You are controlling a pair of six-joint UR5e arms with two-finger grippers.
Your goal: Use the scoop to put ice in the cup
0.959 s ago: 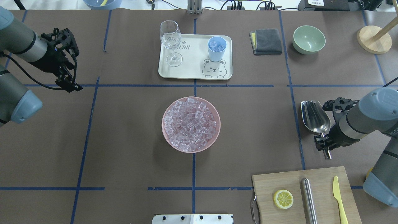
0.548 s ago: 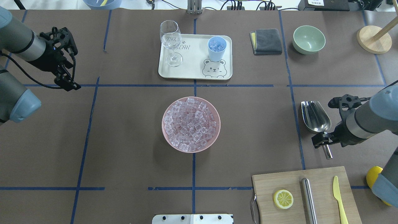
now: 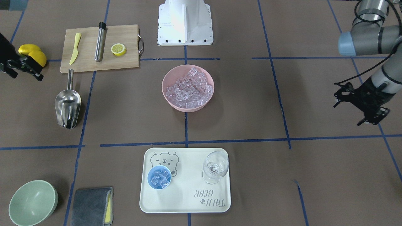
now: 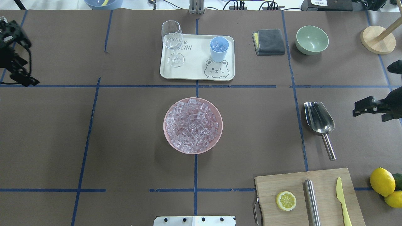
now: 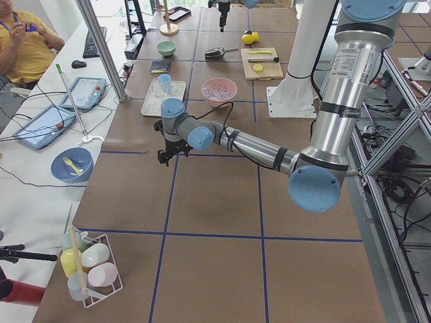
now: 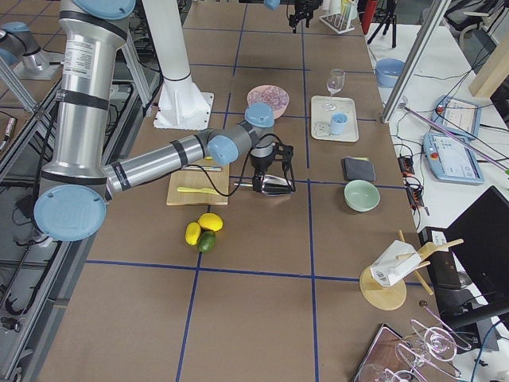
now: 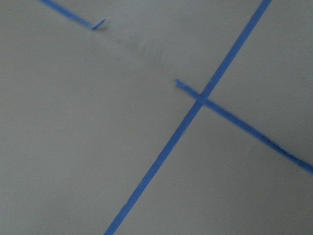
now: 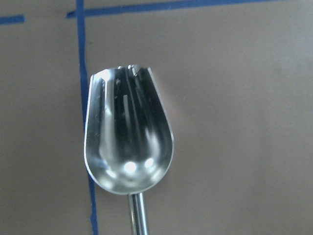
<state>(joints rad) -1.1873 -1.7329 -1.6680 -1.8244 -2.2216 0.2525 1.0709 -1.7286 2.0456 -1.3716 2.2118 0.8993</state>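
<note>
The steel scoop (image 4: 318, 119) lies flat on the table at the right, trough toward the far side and handle toward the robot; it fills the right wrist view (image 8: 128, 142), empty. The light-blue cup (image 4: 219, 49) stands on the cream tray (image 4: 194, 70) with several ice cubes in it (image 3: 159, 177). More ice (image 4: 192, 125) fills the pink bowl (image 3: 187, 106) at mid-table. My right gripper (image 4: 363, 106) is open and empty, right of the scoop and apart from it. My left gripper (image 4: 25, 81) is open and empty at the far left edge.
A stemmed glass (image 4: 172, 42) shares the tray. A grey cloth (image 4: 268, 41) and a green bowl (image 4: 312, 39) sit far right. A cutting board (image 4: 309, 196) holds a lemon slice, a steel cylinder and a yellow knife. Lemons (image 4: 382, 182) lie beside it.
My right gripper has let go of the scoop's handle and drawn back to the right edge. The scoop stays on the table. My left arm has drawn back to the left.
</note>
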